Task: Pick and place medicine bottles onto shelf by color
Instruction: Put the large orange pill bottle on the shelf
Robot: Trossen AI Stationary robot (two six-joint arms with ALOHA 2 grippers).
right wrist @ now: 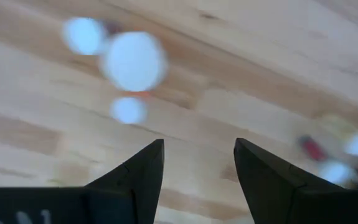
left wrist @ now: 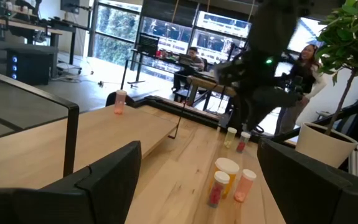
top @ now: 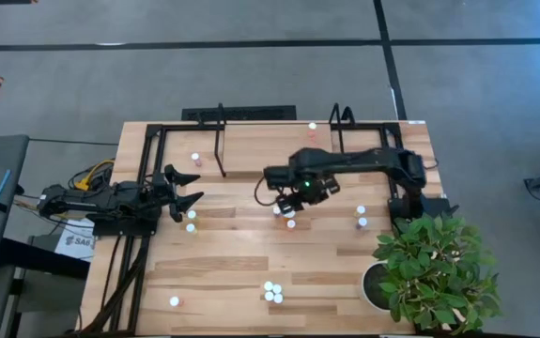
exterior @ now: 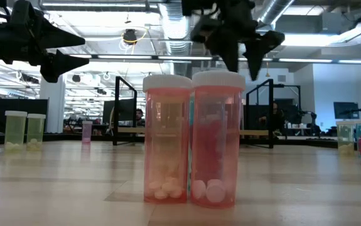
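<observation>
Right gripper [top: 291,199] (fingers apart) hovers over bottles [top: 286,216] — holding nothing.

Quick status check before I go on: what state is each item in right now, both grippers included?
Left gripper: open, empty, at the table's left side.
Right gripper: open, empty, above the bottle cluster mid-table.
Two pink bottles: upright, capped, side by side.
Shelf: holds one capped bottle.
Potted plant: upright at the table corner.

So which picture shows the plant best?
The high view: the whole plant shows from above at the table's near right corner, leaves over its white pot. The left wrist view catches only part of it. The low and right wrist views miss it.
</observation>
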